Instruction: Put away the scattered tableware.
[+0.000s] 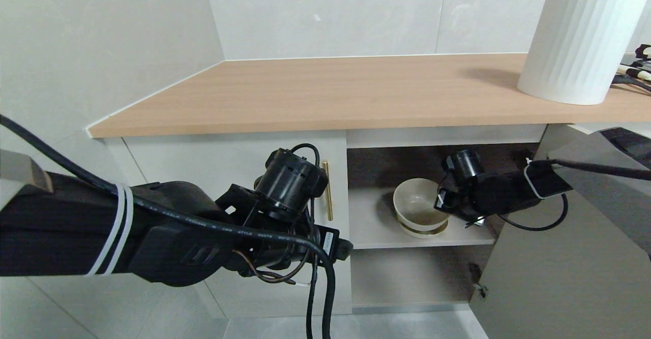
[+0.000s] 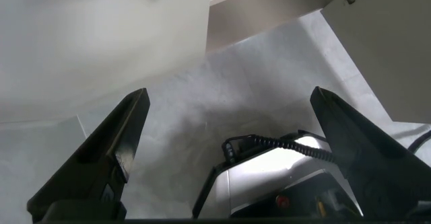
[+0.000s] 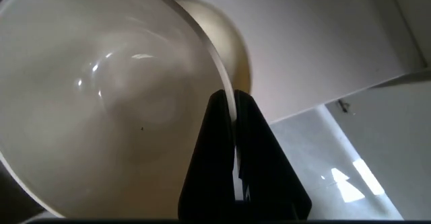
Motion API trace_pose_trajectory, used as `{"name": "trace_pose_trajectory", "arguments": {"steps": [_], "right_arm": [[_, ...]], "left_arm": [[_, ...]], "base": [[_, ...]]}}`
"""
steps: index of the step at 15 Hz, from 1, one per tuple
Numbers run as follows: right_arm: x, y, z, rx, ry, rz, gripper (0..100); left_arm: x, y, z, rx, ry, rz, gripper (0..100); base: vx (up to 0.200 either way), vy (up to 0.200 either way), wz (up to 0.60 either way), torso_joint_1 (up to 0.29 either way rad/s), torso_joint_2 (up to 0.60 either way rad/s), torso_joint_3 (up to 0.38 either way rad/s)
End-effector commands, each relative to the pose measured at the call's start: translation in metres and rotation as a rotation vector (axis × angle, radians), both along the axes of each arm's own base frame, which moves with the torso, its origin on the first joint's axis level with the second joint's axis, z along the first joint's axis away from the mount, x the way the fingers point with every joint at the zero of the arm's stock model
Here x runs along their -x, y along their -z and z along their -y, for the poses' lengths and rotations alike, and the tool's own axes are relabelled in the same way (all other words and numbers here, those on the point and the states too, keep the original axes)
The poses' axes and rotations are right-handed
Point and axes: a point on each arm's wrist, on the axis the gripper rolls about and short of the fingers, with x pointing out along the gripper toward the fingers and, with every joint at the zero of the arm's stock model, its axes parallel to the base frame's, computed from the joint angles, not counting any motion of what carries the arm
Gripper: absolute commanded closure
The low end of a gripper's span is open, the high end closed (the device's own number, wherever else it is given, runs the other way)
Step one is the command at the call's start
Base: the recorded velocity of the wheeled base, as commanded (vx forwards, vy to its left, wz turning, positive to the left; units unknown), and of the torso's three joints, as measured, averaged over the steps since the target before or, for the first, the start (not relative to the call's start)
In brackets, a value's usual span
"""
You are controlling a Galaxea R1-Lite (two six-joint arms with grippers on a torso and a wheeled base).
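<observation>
Shelf (image 1: 371,229) under counter (image 1: 315,95): my right gripper (image 3: 234,106) pinches the bowl (image 3: 101,96) by its rim; likely slippery, breakable; left gripper (image 2: 229,99) splayed, empty.

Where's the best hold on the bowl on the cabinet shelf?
The bowl: its thin rim, from the open front right, one finger inside, one outside, since the body looks too wide to span. The right gripper pinches it there.

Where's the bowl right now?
Head view: the bowl is inside the open cabinet on the right, over its shelf, rim pinched by the right gripper.
</observation>
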Motion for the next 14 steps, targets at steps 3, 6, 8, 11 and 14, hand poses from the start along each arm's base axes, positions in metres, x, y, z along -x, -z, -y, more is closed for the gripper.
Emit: {"name": "trace_pose_trajectory", "arguments": {"steps": [3, 6, 8, 11, 14], "right_arm": [[-0.0095, 0.0123, 0.0053, 0.006, 0.019, -0.011, 100], [-0.0127, 0.0138, 0.0065, 0.006, 0.025, -0.008, 100], [-0.0138, 0.0138, 0.0062, 0.006, 0.024, -0.005, 100], [-0.0163, 0.0148, 0.0055, 0.007, 0.020, -0.003, 100], [-0.0154, 0.0144, 0.0013, 0.005, 0.006, -0.003, 0]], "left_arm": [[-0.0002, 0.0006, 0.0003, -0.001, 0.000, -0.001, 0], [-0.0007, 0.0022, 0.0007, -0.003, 0.001, -0.005, 0], [-0.0007, 0.0022, 0.0007, -0.003, 0.001, -0.005, 0], [-0.0014, 0.0042, 0.0013, -0.007, 0.001, -0.010, 0], [-0.0021, 0.0043, 0.0013, -0.005, -0.002, -0.009, 0]], "base": [[0.000, 0.000, 0.00, 0.000, 0.00, 0.000], [0.000, 0.000, 0.00, 0.000, 0.00, 0.000], [0.000, 0.000, 0.00, 0.000, 0.00, 0.000], [0.000, 0.000, 0.00, 0.000, 0.00, 0.000], [0.000, 0.000, 0.00, 0.000, 0.00, 0.000]]}}
